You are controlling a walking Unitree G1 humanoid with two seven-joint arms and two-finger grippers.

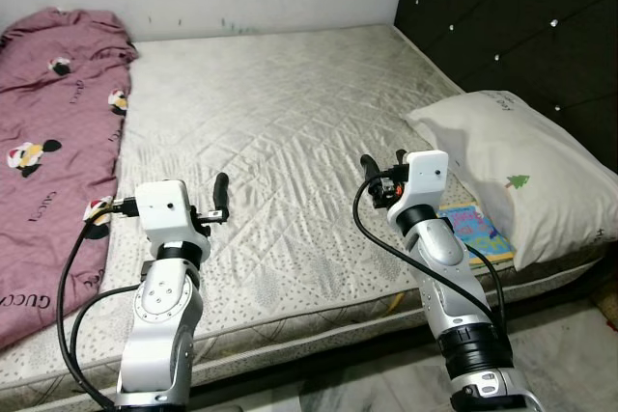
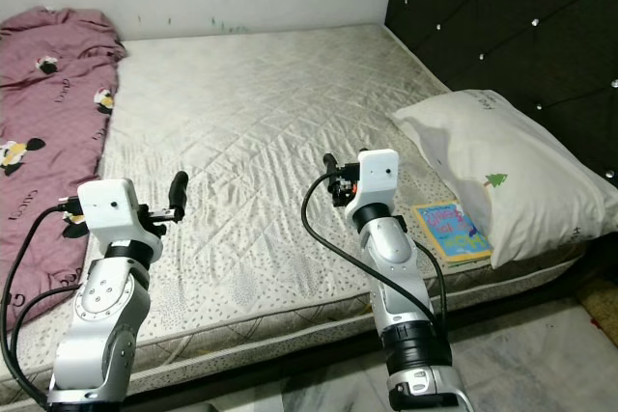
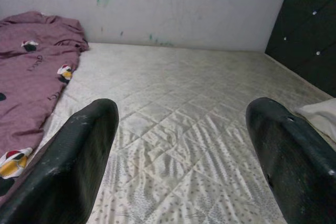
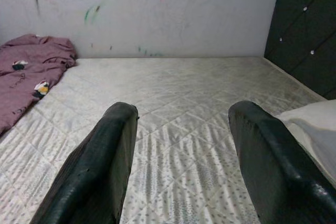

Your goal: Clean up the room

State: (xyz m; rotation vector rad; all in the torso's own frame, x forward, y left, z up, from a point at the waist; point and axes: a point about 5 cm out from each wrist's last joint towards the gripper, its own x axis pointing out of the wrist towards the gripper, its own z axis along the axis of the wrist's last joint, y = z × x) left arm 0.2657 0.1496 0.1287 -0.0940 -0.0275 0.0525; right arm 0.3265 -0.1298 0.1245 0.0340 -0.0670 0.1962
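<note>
A purple blanket (image 1: 53, 142) lies bunched along the left side of the bed (image 1: 280, 113), running from the far wall toward the near edge. The left tool (image 1: 220, 202) hovers over the near part of the mattress just right of the blanket, its fingers (image 3: 79, 156) spread wide and holding nothing. The middle of the bed is bare quilted mattress. The right tool (image 1: 381, 173) hangs over the near right part of the bed, also wide apart and empty. Right of it, a colourful book (image 1: 473, 231) lies flat at the near right edge, partly tucked under a white pillow (image 1: 512, 171) against the dark headboard (image 1: 521, 16). The book lies just right of and slightly nearer than the right tool, so the right arm is clearly the closer one; the blanket suits the left arm.
</note>
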